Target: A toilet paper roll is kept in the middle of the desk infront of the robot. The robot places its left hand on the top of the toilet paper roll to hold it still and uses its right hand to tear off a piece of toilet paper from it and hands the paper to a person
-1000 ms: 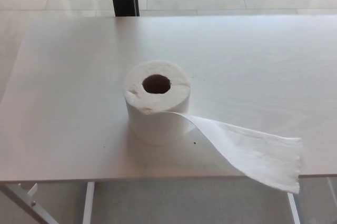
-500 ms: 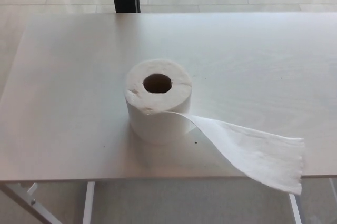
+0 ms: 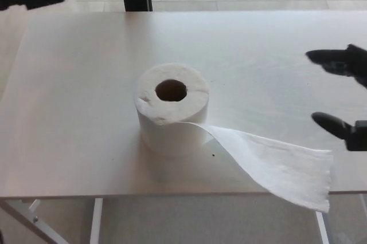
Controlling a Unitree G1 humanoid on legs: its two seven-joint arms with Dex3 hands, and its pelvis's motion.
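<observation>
A white toilet paper roll (image 3: 172, 109) stands upright on its end near the middle of the pale wooden desk (image 3: 74, 101), its dark core hole facing up. A loose paper tail (image 3: 275, 166) unwinds rightward, draping past the desk's front edge.

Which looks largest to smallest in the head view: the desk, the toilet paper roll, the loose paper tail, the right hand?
1. Desk.
2 and 3. Toilet paper roll and loose paper tail: they look alike, so no ranking.
4. Right hand, though the picture edge cuts it off.
</observation>
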